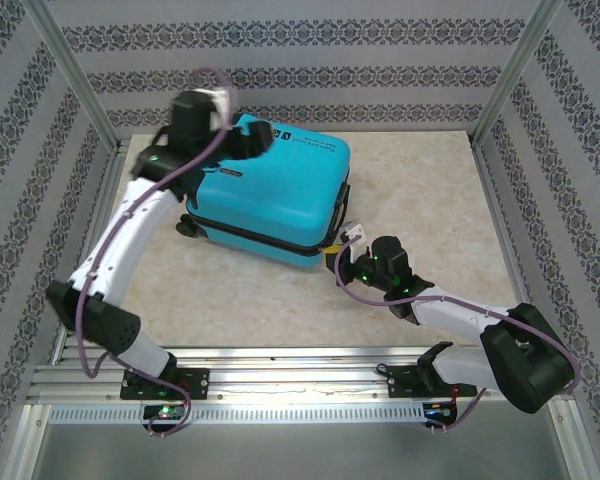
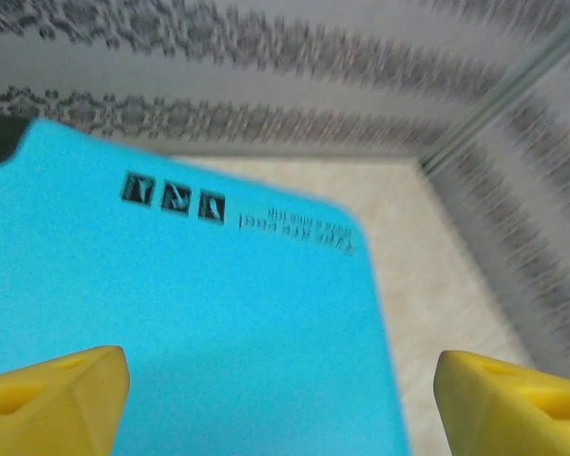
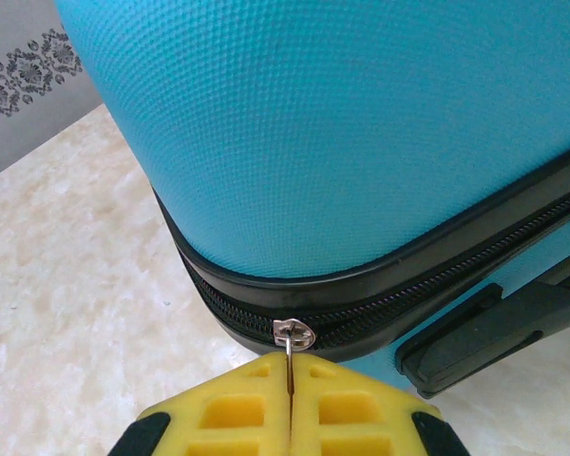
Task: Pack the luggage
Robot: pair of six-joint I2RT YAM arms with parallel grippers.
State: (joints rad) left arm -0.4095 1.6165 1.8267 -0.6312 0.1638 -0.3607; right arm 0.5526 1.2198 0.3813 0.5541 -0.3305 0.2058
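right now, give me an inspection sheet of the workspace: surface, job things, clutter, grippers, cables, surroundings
surface: beige marbled tabletop, bare around the case
job's things: small turquoise hard-shell suitcase lying flat, lid down, black zip band around its side
clutter: nothing seen
grippers: left gripper open, yellow fingers spread wide over the shell; right gripper shut on the metal zipper pull at the case's near corner
cables: purple cables run along both arms, none lying across the case
surroundings: striped patterned walls on three sides, aluminium frame posts at the corners
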